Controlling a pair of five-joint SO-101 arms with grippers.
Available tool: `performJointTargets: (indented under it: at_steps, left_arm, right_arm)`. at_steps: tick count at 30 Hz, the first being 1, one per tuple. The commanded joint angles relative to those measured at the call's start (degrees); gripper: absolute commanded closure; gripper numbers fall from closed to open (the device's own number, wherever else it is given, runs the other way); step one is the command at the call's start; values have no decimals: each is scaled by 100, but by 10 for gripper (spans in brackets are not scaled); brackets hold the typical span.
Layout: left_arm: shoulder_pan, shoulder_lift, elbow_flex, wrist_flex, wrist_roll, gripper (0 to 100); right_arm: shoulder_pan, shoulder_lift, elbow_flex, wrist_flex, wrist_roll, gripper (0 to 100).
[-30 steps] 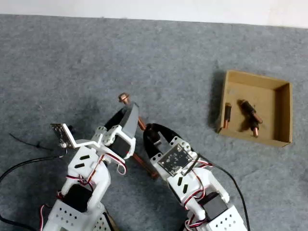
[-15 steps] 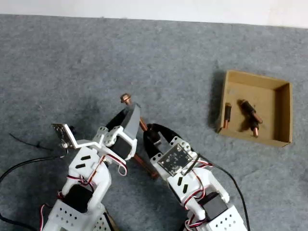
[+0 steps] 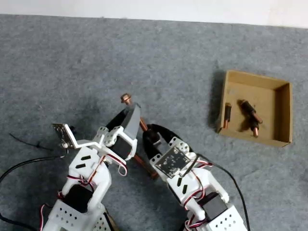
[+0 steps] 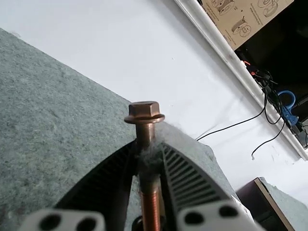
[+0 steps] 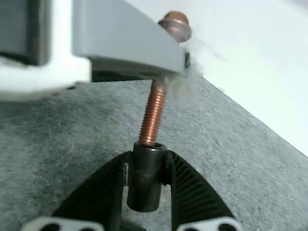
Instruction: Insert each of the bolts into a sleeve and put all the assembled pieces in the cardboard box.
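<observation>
Copper marks the bolt (image 4: 144,113), which the left pincer (image 4: 147,156) clamps by the shank just under its flanged hex head, with tufts of grey fluff caught at the grip. From above, this pincer (image 3: 134,115) hangs over the grey felt worktop (image 3: 96,57) with the bolt's head (image 3: 125,98) jutting past its tips and the threaded shank slanting toward the other arm. Just beside it, the right pincer (image 5: 144,166) is closed around a short black sleeve (image 5: 143,178) held upright, and the threaded end meets the sleeve's mouth; how far it has entered I cannot tell. I judge the step in hand to be the insertion itself, barely begun. The next move calls for keeping shank and bore on one line while the two are pushed together, then one pincer letting go so the other can carry the piece. Well apart to the right, the cardboard box (image 3: 284,115) already holds what look like three assembled pieces (image 3: 250,115). The left wrist view gives the grip and the head. The right wrist view gives the meeting of thread and bore, which the high view leaves crowded between the two arms. The high view adds the box and the way to it.
</observation>
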State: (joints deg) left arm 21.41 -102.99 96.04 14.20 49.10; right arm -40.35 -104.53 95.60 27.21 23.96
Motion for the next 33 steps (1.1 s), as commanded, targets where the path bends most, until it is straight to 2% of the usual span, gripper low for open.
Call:
performJointTargets:
  at_steps: [1, 6, 11, 20, 24, 31, 33]
  left_arm:
    - [110, -101, 110, -9, 35, 996]
    - [154, -92, 110, 35, 35, 996]
    - [462, -101, 110, 457, 35, 996]
    - [462, -101, 110, 642, 18, 996]
    - [497, -101, 110, 747, -519, 996]
    - [444, -101, 110, 730, -589, 996]
    - [462, -101, 110, 738, -879, 996]
  right_arm:
    - [-84, -84, 857, -189, 70, 994]
    - [-84, -84, 857, -189, 70, 994]
    - [-57, -84, 769, -171, 70, 994]
    - [-40, -84, 778, -171, 70, 994]
    - [-40, -84, 769, -163, 70, 994]
    - [-84, -84, 796, -163, 70, 994]
    - [-84, -84, 778, -163, 70, 994]
